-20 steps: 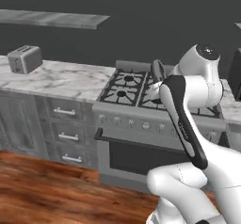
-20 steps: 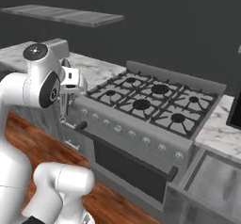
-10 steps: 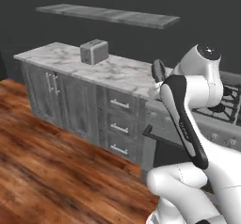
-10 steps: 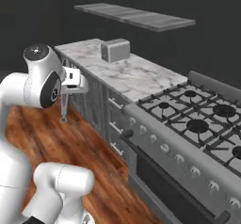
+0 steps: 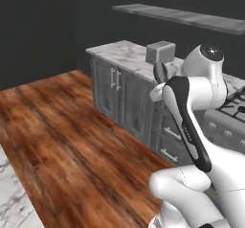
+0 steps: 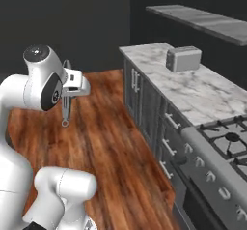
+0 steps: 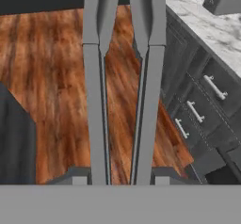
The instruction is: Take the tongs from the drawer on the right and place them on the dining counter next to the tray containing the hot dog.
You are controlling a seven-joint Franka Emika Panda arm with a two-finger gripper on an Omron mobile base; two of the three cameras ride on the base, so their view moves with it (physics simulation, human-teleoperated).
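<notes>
Tongs (image 7: 123, 91) | pinched in tool (image 7: 120, 173), hanging over wood floor (image 6: 116, 142) | toaster (image 6: 183, 59) on wall counter (image 6: 193, 86)

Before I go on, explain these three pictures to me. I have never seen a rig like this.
The machine is a white robot arm on a base that can drive, in a rendered kitchen. Two pictures come from cameras on the base, behind the arm to its left and right. The third comes from a camera on the hand, looking along the gripper. The gripper is shut on grey metal tongs, which hang over the wood floor. In the hand view they are the two long grey bars. To one side runs a marble counter with a toaster on it, drawers below and a stove next to it.
</notes>
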